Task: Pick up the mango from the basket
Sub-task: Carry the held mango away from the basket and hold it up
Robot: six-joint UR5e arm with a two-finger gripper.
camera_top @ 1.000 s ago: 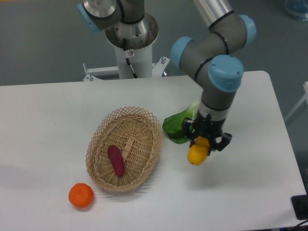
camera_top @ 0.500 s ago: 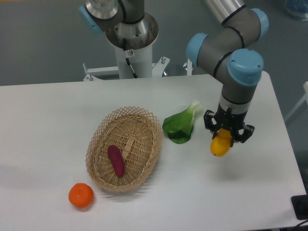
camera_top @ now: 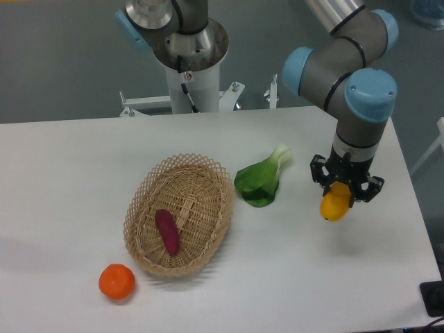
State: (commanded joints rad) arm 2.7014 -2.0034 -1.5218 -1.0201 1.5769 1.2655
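The yellow-orange mango (camera_top: 335, 205) hangs above the right side of the table, outside the basket. My gripper (camera_top: 345, 191) points straight down and is shut on the mango's upper end, its black fingers on either side. The tan wicker basket (camera_top: 208, 173) lies left of centre on the table, well to the left of the gripper, and holds only a dark purple oblong vegetable (camera_top: 167, 231).
A green leafy vegetable (camera_top: 261, 180) lies between the basket and the gripper. A round orange fruit (camera_top: 116, 282) rests on the table by the basket's front left. The robot's base column (camera_top: 189, 62) stands behind the table. The table's right edge is close to the gripper.
The arm has carried the mango to the right, away from the basket and past the green vegetable. Nothing else on the table has moved.
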